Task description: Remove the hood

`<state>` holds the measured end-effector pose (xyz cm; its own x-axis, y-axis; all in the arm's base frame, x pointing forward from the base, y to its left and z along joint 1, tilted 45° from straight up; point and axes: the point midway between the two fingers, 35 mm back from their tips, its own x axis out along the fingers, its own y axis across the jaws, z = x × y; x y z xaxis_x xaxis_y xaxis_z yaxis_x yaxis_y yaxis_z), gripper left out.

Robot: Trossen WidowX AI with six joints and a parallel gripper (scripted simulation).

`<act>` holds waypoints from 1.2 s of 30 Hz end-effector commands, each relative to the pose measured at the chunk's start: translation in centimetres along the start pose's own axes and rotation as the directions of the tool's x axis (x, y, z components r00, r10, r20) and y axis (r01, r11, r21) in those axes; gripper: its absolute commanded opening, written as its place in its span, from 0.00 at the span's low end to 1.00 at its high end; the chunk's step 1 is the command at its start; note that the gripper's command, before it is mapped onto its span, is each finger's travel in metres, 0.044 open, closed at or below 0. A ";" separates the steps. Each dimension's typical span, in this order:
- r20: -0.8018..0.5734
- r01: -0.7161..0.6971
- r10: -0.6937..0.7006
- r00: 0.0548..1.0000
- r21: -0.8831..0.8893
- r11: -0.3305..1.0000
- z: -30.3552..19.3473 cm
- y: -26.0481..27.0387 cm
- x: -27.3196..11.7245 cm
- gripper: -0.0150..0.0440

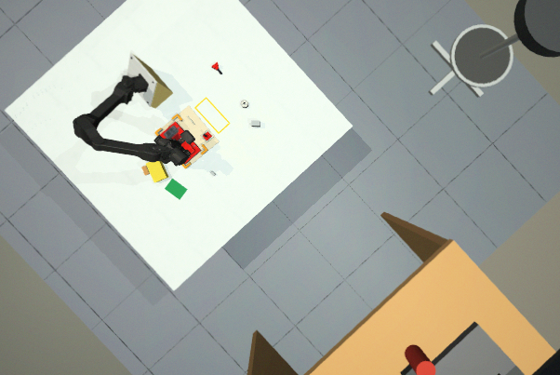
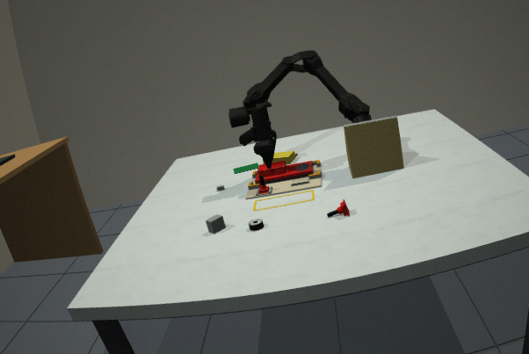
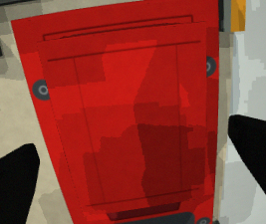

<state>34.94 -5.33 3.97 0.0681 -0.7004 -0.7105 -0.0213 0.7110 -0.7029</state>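
The hood is a raised, flat red panel sitting on one end of the red toy car. The car is held by orange corner brackets on a beige board. My gripper is open and empty, pointing down over the hood. In the wrist view one finger is on each side of the hood, with gaps between. Its fingertip height is hard to judge. The marked area is a yellow outline beside the board, with nothing inside it.
A small red-and-black part stands on the board. A yellow block and green piece lie nearby. A wheel, grey block and upright panel surround the area.
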 end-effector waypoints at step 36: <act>-0.004 0.005 -0.005 1.000 -0.005 1.000 -0.2 -0.1 2.0 1.00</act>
<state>34.93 -6.57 2.73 0.0659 -0.7013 -0.7098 -0.0227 0.7101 -0.7037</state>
